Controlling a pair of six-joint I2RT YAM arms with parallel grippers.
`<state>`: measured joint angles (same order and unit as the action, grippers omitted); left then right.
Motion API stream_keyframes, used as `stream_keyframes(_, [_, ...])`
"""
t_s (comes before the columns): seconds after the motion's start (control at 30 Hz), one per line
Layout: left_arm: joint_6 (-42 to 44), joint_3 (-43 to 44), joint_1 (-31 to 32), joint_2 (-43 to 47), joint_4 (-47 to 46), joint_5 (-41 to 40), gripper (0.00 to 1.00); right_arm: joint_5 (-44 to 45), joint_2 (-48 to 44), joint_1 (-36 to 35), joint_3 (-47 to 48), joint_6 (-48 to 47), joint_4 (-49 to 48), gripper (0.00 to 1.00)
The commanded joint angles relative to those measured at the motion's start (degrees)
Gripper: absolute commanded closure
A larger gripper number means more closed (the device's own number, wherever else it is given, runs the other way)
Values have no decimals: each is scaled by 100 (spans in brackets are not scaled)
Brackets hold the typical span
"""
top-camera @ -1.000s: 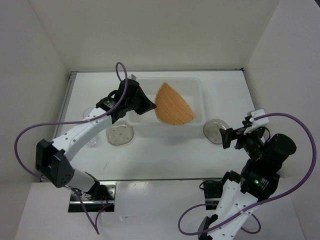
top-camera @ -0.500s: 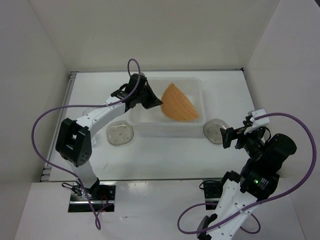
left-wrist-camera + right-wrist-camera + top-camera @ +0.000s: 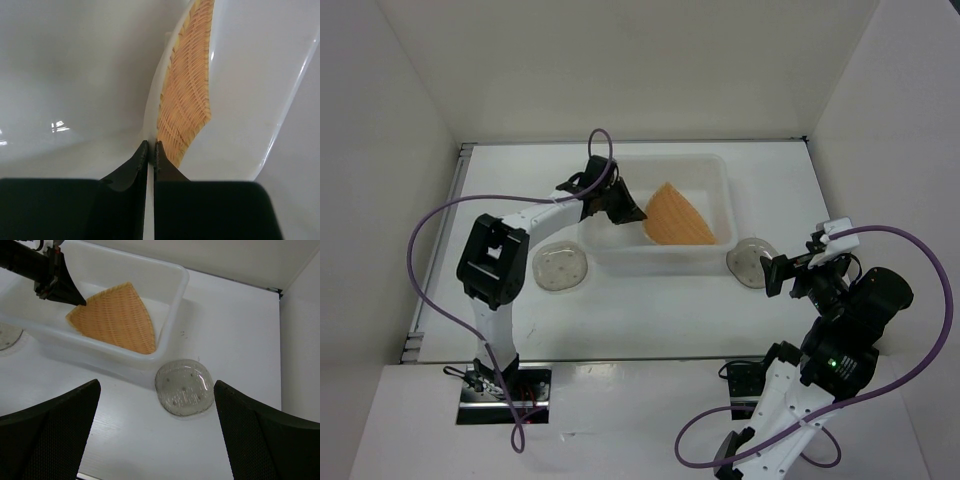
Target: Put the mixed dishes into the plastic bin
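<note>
The left gripper [image 3: 150, 149] is pinched narrow on a corner of the woven plate [image 3: 678, 216]; that plate sits in the 3 o'clock half of the plastic bin [image 3: 670, 157]. The right gripper [image 3: 156, 387] gapes wide above a grey plate [image 3: 184, 386].

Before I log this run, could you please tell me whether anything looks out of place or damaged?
Nothing stands out: the woven plate sits inside the bin, its corner pinched by the left pincer, and nothing looks spilled or broken.

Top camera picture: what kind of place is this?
Probably a robot test booth: plain white walls box in a white table, with a left arm, a right arm and a plastic bin holding a woven plate.
</note>
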<state>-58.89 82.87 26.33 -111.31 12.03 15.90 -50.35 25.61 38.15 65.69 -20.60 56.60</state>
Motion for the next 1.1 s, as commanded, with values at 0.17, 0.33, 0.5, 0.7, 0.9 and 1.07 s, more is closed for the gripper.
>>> stream_keyframes(0.17, [387,476,-31,-163,-491,590,55,16,59,139,93,82,-132,2])
stream_keyframes(0.33, [572,476,-84,29,-272,651,30,16,59,140,93,82,-132,2])
stream_keyframes(0.5, [1046,239,-137,1109,430,-366,12,16,59,140,93,82,-184,2])
stream_keyframes(0.7, [1056,-927,-469,3113,931,-1387,0,16,59,140,93,82,-184,2])
stream_keyframes(0.9, [28,-3002,-962,5283,905,-1396,0,16,-3,193,93,82,-184,2])
stream_keyframes(1.07, [-613,-4118,-1077,6691,1161,-1713,0,16,-56,193,93,82,-184,2])
